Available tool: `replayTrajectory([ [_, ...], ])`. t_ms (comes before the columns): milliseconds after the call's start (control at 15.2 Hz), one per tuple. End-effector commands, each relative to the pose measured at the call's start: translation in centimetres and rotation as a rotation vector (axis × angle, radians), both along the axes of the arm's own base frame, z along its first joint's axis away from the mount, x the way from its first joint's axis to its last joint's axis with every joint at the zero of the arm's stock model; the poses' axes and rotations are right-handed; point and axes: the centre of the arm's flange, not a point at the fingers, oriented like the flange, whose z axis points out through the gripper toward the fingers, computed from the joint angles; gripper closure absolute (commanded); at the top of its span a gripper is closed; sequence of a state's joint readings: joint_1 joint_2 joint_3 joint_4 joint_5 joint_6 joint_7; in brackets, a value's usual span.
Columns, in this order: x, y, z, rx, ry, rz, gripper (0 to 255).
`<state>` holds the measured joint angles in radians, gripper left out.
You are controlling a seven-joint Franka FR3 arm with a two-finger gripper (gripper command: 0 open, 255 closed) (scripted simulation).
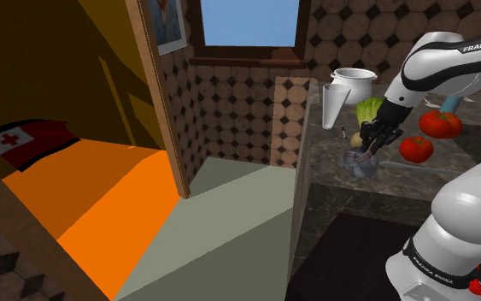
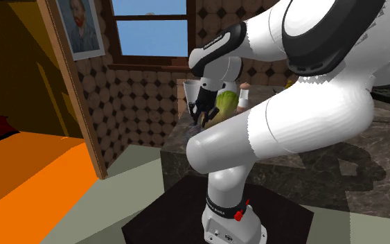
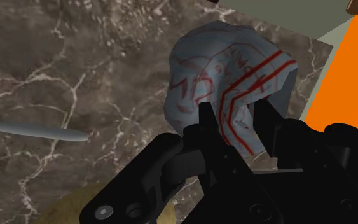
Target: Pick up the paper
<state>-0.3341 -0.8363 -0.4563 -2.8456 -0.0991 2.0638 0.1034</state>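
A crumpled pale grey paper (image 3: 225,67) with red scribbles and stripes lies on the dark marble counter (image 3: 75,63). My black gripper (image 3: 234,118) comes down on it from above, and its two fingers clasp the near part of the paper between them. In the shoulder view the gripper (image 1: 369,150) stands over the paper (image 1: 362,166) near the counter's left edge. The second exterior view has the gripper (image 2: 201,119) behind the arm's white elbow, and the paper is partly hidden there.
Two red tomatoes (image 1: 440,124) (image 1: 416,149), a lettuce (image 1: 368,109), a white cone-shaped cup (image 1: 332,105) and a white pot (image 1: 354,84) stand on the counter (image 1: 418,184) beyond the gripper. A thin grey blade (image 3: 31,130) and a yellowish potato (image 3: 75,203) lie beside the paper. Off the counter's edge the floor drops away.
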Motion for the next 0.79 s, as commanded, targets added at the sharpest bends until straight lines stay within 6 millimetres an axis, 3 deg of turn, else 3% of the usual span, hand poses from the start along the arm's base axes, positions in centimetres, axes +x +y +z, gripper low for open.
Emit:
replayTrajectory([
  [0,0.0,0.0,1.2,0.000,0.000,0.000,255],
  [594,0.0,0.0,5.9,0.000,0.000,0.000,255],
  [726,0.0,0.0,6.0,0.000,0.000,0.000,255],
])
